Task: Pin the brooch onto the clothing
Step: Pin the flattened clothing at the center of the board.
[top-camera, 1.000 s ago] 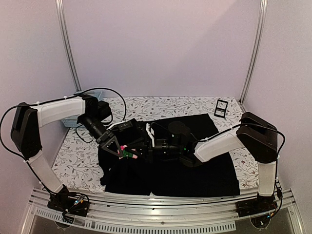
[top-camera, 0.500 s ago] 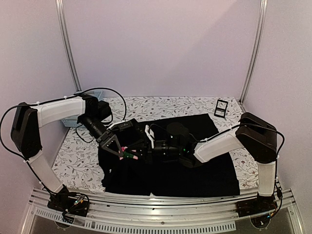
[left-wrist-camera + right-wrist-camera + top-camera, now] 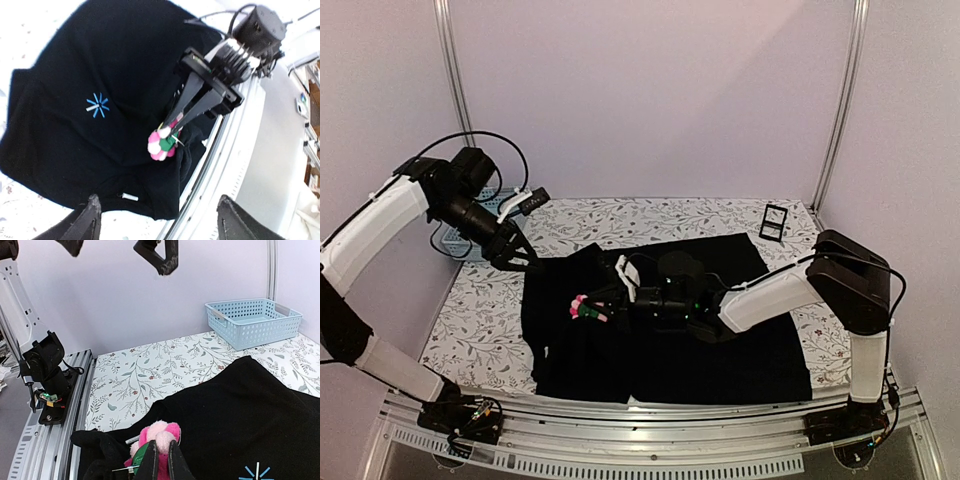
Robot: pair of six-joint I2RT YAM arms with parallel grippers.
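- Nearest us, the large black short-sleeved shirt of soft fabric (image 3: 720, 350) lies spread on the floral-patterned surface (image 3: 470, 335), its light-blue star emblem (image 3: 97, 105) showing.
- Now the right gripper (image 3: 161, 452): jaws pressed together on the small flower-shaped brooch with pink petals and a green centre (image 3: 159, 434), held right at a bunched fold near the shirt's edge.
- A thin metal pin (image 3: 124, 470) pokes out beside it. We cannot tell whether it passes through the cloth, so pinning looks unfinished to us.
- Farther back, the left gripper (image 3: 515, 255) hangs raised, jaws spread and empty, well apart from the brooch.
- What's left, we judge: fastening, then release.
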